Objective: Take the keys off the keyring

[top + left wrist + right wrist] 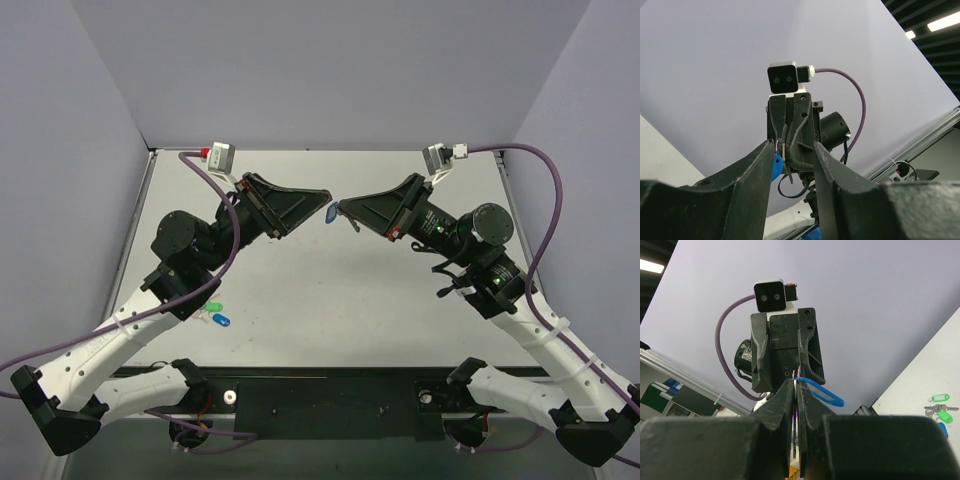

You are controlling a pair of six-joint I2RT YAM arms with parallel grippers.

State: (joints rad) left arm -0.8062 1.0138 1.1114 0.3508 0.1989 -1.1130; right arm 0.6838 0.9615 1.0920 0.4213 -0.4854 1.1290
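Both arms are raised over the mid table, tips facing each other. My right gripper (796,382) (346,209) is shut on the thin metal ring of the keyring. Its light-blue tag (823,394) (331,212) (777,165) sticks out sideways from the fingertips. A thin grey key (789,173) hangs below the tag in the left wrist view. My left gripper (793,145) (326,195) is open just short of the ring, nothing between its fingers. Its left finger (747,185) hides part of the tag.
A bunch of green and dark blue tags (214,314) (940,413) lies on the white table near the left arm's elbow. Grey walls close in the back and both sides. Purple cables loop from each wrist camera.
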